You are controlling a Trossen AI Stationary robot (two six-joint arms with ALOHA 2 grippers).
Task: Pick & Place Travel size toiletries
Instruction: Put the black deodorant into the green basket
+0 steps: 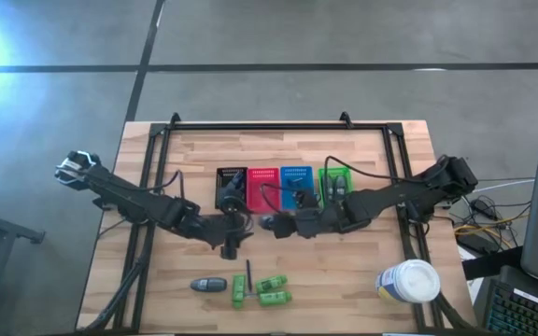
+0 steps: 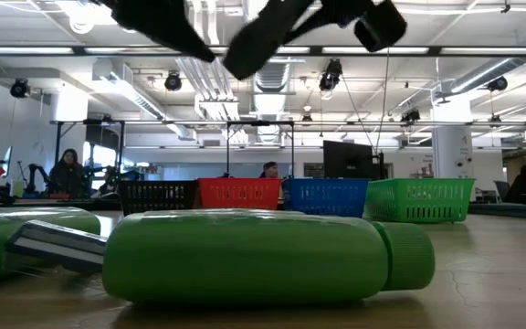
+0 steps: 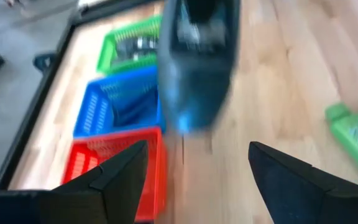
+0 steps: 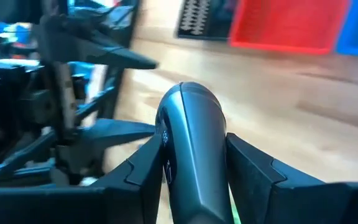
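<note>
Right gripper (image 4: 191, 165) is pinching a grey container (image 4: 188, 143) just in front of the red basket (image 1: 262, 188); left gripper (image 3: 197, 168) spread wide alongside. Arms that close could clip, knocking it loose.

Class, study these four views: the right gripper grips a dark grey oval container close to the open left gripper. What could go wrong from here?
1. The right gripper pinches the dark grey container on its smooth rounded body; it may slip out.
2. The open left gripper sits very close in front, so the arms could collide.
3. The baskets stand tightly together, so it could land in the wrong one.
</note>
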